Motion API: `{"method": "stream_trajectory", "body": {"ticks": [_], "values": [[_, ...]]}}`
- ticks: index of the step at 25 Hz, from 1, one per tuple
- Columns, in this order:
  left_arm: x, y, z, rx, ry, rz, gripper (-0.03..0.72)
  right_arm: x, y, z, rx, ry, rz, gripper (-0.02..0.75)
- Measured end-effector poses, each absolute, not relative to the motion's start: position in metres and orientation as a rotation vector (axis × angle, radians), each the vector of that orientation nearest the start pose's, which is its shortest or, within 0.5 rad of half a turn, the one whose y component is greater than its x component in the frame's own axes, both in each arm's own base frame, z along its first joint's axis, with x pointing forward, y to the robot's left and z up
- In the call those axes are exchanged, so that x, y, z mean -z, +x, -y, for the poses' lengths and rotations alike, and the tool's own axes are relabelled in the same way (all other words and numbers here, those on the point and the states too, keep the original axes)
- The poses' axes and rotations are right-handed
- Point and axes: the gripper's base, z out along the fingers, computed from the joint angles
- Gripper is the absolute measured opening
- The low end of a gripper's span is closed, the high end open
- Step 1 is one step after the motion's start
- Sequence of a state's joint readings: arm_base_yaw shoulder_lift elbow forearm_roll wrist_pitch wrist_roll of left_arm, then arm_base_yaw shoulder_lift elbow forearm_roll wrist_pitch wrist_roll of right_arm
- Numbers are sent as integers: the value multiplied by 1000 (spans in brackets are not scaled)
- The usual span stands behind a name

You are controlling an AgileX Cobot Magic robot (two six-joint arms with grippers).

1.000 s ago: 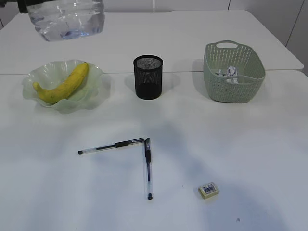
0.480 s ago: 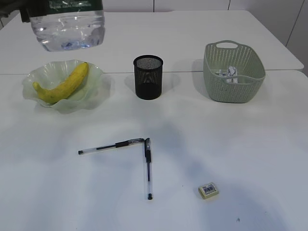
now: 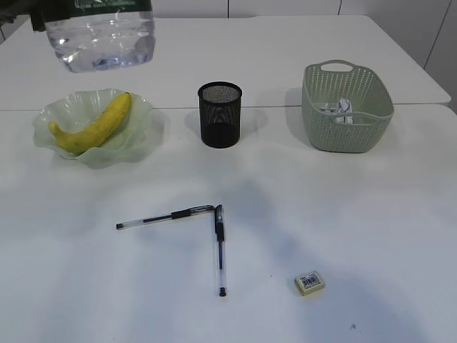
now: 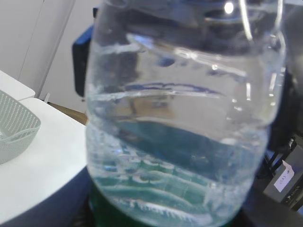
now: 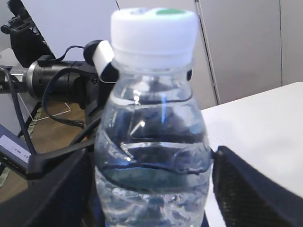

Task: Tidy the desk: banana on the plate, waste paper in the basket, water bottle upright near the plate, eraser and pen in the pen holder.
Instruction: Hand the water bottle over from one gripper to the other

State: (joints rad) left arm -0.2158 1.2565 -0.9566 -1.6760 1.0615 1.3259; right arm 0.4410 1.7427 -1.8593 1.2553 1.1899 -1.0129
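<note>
The clear water bottle [image 3: 100, 36] with a green label hangs in the air at the top left, above the plate [image 3: 146, 128]; its upper part is out of frame. It fills the left wrist view [image 4: 184, 118], where my left gripper [image 4: 165, 210] grips it at the label. In the right wrist view [image 5: 151, 142] its white cap points up and my right gripper [image 5: 151, 189] is shut around its body. The banana [image 3: 96, 123] lies on the plate. Two pens [image 3: 166, 216] [image 3: 220, 250] and the eraser [image 3: 310, 283] lie on the table in front. The black mesh pen holder [image 3: 220, 114] stands mid-table.
The green basket [image 3: 343, 136] stands at the right with crumpled paper [image 3: 339, 109] inside; its edge also shows in the left wrist view [image 4: 14, 127]. A seam between two tables runs behind the plate and basket.
The bottle has come down a little, so its green label now shows at the top edge. Everything on the table has stayed put.
</note>
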Motion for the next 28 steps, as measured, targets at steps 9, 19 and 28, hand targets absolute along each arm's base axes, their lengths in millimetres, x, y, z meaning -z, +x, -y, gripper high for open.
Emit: {"method": "stream_trajectory", "body": {"ticks": [9, 19, 28], "values": [[-370, 223, 129, 1323, 658, -1635, 391, -448, 299, -228, -1214, -1186, -1584, 589], [-368, 226, 128, 1282, 643, -1655, 391, -447, 302, -227, -1196, -1161, -1616, 590], [-368, 229, 126, 1256, 618, -1664, 391, -446, 303, -227, -1183, -1151, -1624, 590]]}}
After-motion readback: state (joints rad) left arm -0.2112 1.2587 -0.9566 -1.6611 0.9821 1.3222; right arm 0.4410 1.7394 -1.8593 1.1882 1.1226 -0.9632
